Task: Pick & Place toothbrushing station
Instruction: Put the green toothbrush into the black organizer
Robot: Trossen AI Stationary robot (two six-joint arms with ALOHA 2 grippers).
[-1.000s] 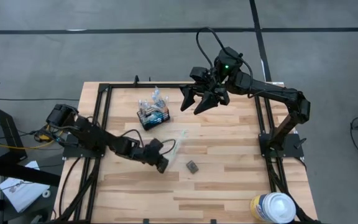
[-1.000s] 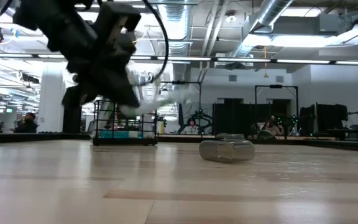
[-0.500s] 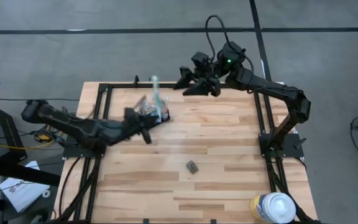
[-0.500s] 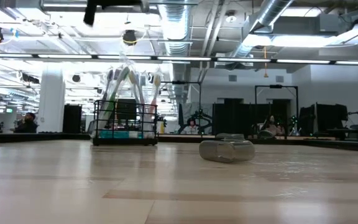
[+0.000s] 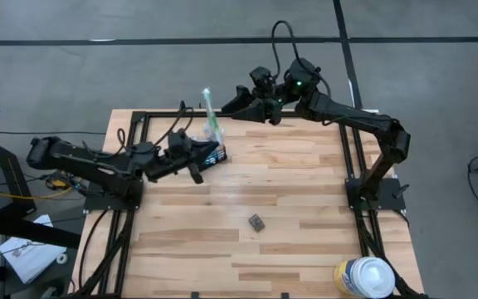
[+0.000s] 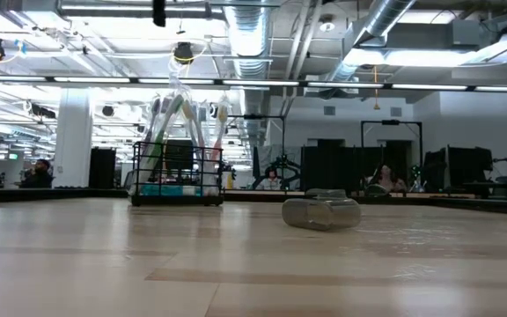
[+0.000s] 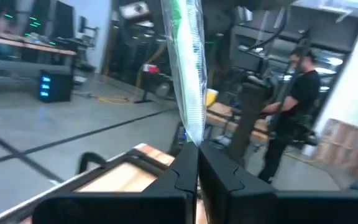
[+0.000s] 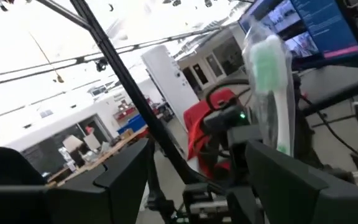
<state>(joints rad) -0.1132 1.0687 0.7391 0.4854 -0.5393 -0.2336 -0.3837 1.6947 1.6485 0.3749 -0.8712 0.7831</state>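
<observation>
The left gripper, clamped on a wrapped green toothbrush, holds it above the caddy at the counter's far side; insertion remains, while the right gripper is open.

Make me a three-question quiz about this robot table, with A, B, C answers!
1. Where is the caddy?
A. far side of the table
B. near edge
C. on the floor

2. What colour is the toothbrush in the left gripper?
A. red
B. green and white
C. black

3. How is the right gripper?
A. shut on the block
B. shut on the caddy
C. open

Answers: 1 A, it sits far from the canister. 2 B, left wrist view shows it. 3 C, fingers apart, empty.
</observation>
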